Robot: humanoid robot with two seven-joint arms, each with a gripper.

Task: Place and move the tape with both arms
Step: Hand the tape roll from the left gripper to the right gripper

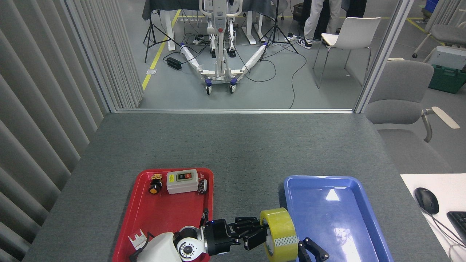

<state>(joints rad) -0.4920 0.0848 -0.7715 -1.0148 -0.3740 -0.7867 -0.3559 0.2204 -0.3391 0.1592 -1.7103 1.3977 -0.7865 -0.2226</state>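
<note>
Two grippers converging on one roll. Tape (pixel 281 234) held on edge, clear of the grey felt-like table (pixel 236 145), in the gap beside the blue tray's (pixel 338 218) left wall, toward its near end. Hollow axis running roughly left to right, open core facing the left gripper (pixel 256 235). Left gripper's black fingers opening at the roll's left rim, apparently one inside the core and the rest outside, though the exact bite sits partly hidden behind the roll.

Right gripper (pixel 311 251) just beside the roll's lower right, low against the blue tray's near-left corner; black fingers spread, reaching to the roll and supporting it. Likely a handover: roll lying immediately left of those open fingers, so no further reach leftward looks needed. Left gripper opening, the right already at the roll.

Roll: glossy translucent yellow film, wide band, pale cardboard core, a patterned white strip across the outer face. Smooth curved surface, probably slippery under hard fingers. Blue tray: shiny moulded plastic, rounded corners, bright glare, no load. Red tray (pixel 164 218) well left of the blue tray, same moulded form, carrying a pale switch box (pixel 182 181) and a small yellow-capped button (pixel 155 185) at its far end.
</note>
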